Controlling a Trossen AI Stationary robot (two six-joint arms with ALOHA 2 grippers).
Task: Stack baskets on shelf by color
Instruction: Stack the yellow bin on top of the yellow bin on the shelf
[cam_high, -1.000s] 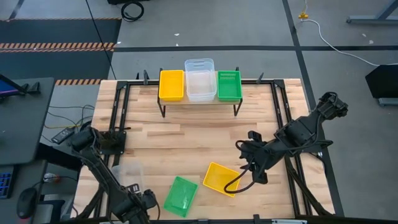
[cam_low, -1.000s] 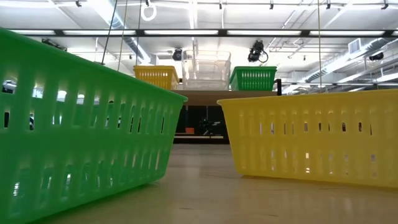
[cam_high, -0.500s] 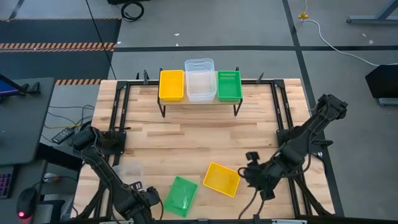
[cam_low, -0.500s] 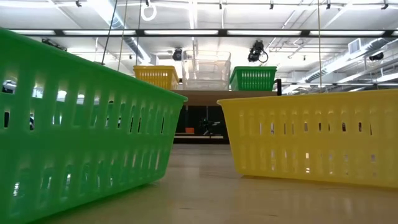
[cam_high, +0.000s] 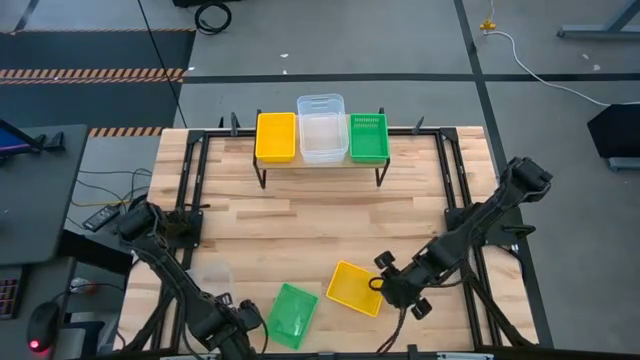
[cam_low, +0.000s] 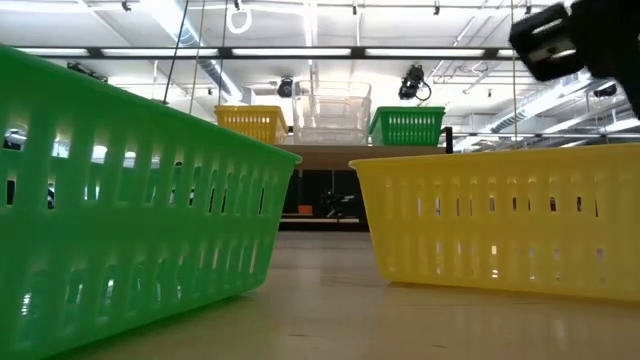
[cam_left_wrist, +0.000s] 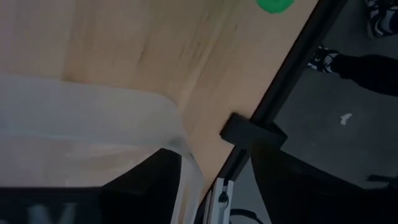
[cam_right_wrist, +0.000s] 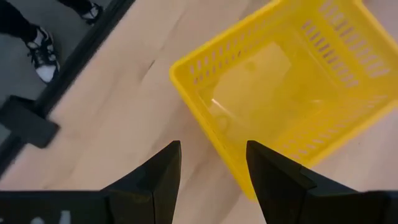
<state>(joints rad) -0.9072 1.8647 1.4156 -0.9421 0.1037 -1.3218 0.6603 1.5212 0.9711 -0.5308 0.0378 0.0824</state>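
On the shelf (cam_high: 320, 160) stand a yellow basket (cam_high: 275, 136), a clear one (cam_high: 321, 127) and a green one (cam_high: 368, 138). A second yellow basket (cam_high: 356, 288), a green basket (cam_high: 291, 315) and a faint clear basket (cam_high: 209, 277) rest on their bottoms near the table's near edge. My right gripper (cam_right_wrist: 211, 167) is open above the yellow basket's (cam_right_wrist: 292, 93) right end wall, and shows high in the low view (cam_low: 580, 35). My left gripper (cam_left_wrist: 211, 186) is open at the near-left; one finger stands on each side of the clear basket's wall (cam_left_wrist: 184, 155). My left gripper has the clear basket's wall (cam_left_wrist: 184, 155) between its open fingers, one finger (cam_left_wrist: 140, 186) inside the basket and one outside; I cannot tell whether either finger touches it. The basket sits on the table.
Black frame rails run along the table's left (cam_high: 185, 210) and right (cam_high: 455, 200) sides. A bracket on the rail (cam_left_wrist: 252, 130) lies just past the clear basket. A person's shoes show beyond the table edge (cam_right_wrist: 43, 59). Bare wood stretches between the shelf and the near baskets.
My right gripper has moved toward the near edge, then left toward the yellow basket, and has come into the low view at upper right. My left gripper has shifted slightly right along the near edge. The baskets have stayed put.
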